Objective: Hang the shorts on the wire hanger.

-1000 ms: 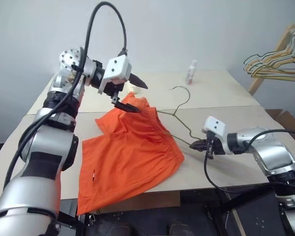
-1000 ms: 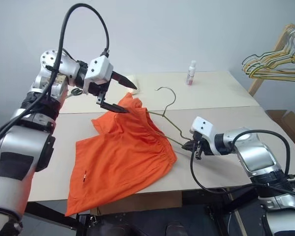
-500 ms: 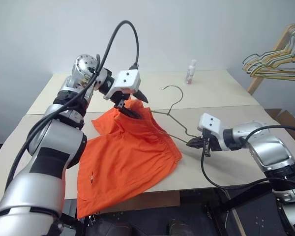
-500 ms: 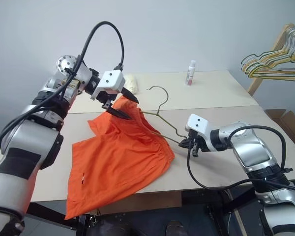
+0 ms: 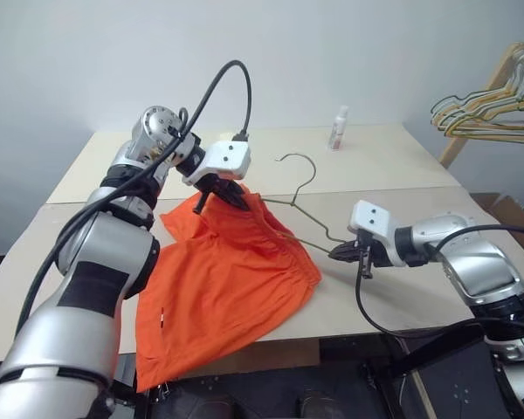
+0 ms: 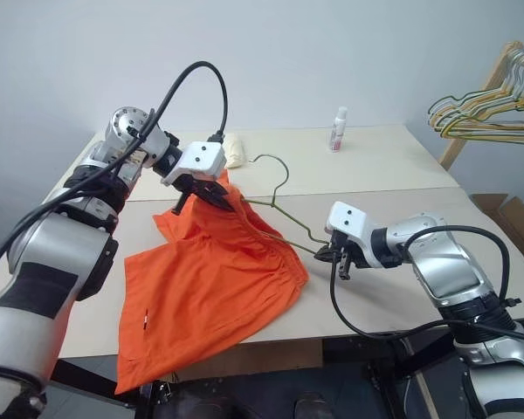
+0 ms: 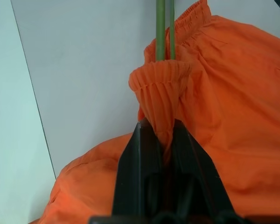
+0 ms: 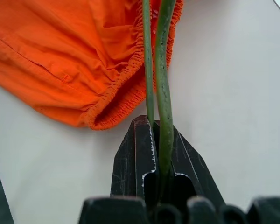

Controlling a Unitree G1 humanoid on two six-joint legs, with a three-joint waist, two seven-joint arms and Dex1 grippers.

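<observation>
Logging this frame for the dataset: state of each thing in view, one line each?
shorts: spread on the table, waistband bunched and pinched at one end
wire hanger: lying partly inside the waistband, one end gripped
left pincer: shut on the waistband
right pincer: shut on the wire hanger's end
small bottle: upright at the table's far edge
bunch of hangers: hanging on a wooden rack

a pale tabletop [image 5: 393,166] is seen, made of two surfaces joined by a seam. a small white bottle [image 5: 338,128] with a pink label stands upright near its far edge. a bunch of pale hangers [image 5: 489,113] is hung on a wooden rack [image 5: 498,83] at the right, against a plain wall [image 5: 332,52].
</observation>
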